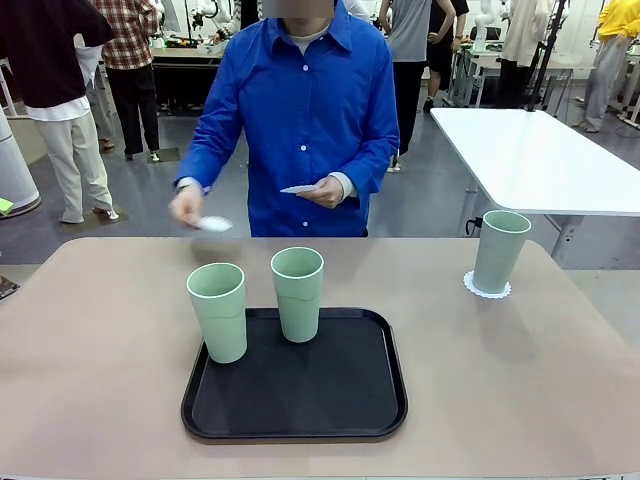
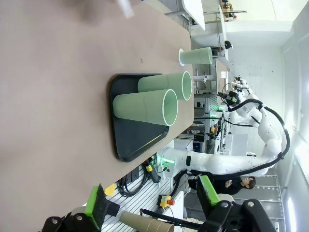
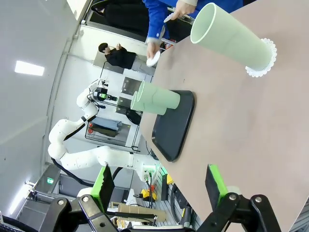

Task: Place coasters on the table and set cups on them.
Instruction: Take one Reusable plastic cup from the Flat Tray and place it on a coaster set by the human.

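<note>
L pincer [image 2: 150,195] & R pincer [image 3: 159,182] are both gaping wide, gripping nothing. Two upright cups [image 1: 217,310] on tray [image 1: 300,405] are standing ahead of L pincer, nearer it than R; person's hand [image 1: 187,205] is holding coaster [image 1: 213,224], prob. above counter [image 1: 100,350], beyond them.

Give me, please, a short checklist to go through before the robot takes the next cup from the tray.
1. Grippers free: the left gripper and the right gripper are open and hold nothing: ok.
2. Far-right cup upright on its coaster: ok.
3. Left tray cup and right tray cup upright on the black tray: ok.
4. Free coaster lying on the table: not ok. The second coaster is in the person's lower hand, and the third coaster is in the raised hand.
5. Lower hand away from the table's far edge: not ok.
</note>
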Action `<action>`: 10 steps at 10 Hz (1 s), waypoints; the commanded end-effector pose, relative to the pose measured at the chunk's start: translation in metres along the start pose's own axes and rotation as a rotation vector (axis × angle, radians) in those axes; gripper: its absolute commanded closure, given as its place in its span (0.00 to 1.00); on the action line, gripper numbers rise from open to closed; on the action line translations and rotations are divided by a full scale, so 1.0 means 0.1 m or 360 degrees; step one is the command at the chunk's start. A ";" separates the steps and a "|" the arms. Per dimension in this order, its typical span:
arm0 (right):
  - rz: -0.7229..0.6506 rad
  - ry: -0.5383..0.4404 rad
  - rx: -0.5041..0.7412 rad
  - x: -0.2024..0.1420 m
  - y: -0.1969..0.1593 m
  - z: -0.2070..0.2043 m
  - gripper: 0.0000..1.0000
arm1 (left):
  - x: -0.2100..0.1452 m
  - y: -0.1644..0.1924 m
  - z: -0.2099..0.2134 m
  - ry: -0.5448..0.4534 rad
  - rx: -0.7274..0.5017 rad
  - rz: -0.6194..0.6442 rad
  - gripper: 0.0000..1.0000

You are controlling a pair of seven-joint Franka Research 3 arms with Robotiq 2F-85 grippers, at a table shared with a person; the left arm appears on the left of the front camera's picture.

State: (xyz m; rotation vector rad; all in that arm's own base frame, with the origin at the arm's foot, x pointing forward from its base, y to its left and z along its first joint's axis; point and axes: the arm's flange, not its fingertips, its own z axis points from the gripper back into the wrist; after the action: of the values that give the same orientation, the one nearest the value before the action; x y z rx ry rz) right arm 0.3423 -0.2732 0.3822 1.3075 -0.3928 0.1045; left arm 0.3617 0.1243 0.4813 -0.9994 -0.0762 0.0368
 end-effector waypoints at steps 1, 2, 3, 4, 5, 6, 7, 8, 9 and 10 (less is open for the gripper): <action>0.0001 0.0002 -0.0002 0.00 0.01 0.01 0.00 | -0.01 -0.01 0.01 -0.0009 -0.0010 -0.0010 0.00; 0.0001 0.0002 -0.0002 0.00 0.01 0.01 0.00 | -0.01 -0.01 0.01 -0.0009 -0.0010 -0.0010 0.00; 0.0001 0.0002 -0.0002 0.00 0.01 0.01 0.00 | -0.01 -0.01 0.01 -0.0009 -0.0010 -0.0010 0.00; 0.0001 0.0002 -0.0002 0.00 0.01 0.01 0.00 | -0.01 -0.01 0.01 -0.0009 -0.0010 -0.0010 0.00; 0.0001 0.0002 -0.0002 0.00 0.01 0.01 0.00 | -0.01 -0.01 0.01 -0.0009 -0.0010 -0.0010 0.00; 0.0001 0.0002 -0.0002 0.00 0.01 0.01 0.00 | -0.01 -0.01 0.01 -0.0009 -0.0010 -0.0010 0.00; 0.0001 0.0002 -0.0002 0.00 0.01 0.01 0.00 | -0.01 -0.01 0.01 -0.0009 -0.0010 -0.0010 0.00; 0.0001 0.0002 -0.0002 0.00 0.01 0.01 0.00 | -0.01 -0.01 0.01 -0.0009 -0.0010 -0.0010 0.00; 0.0001 0.0002 -0.0002 0.00 0.01 0.01 0.00 | -0.01 -0.01 0.01 -0.0009 -0.0010 -0.0010 0.00; 0.0001 0.0002 -0.0002 0.00 0.01 0.01 0.00 | -0.01 -0.01 0.01 -0.0009 -0.0010 -0.0010 0.00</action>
State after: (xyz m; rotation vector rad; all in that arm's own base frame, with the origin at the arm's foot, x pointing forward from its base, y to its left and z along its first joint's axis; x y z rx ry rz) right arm 0.3420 -0.2736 0.3822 1.3073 -0.3937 0.1034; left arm 0.3617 0.1243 0.4813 -0.9994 -0.0762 0.0368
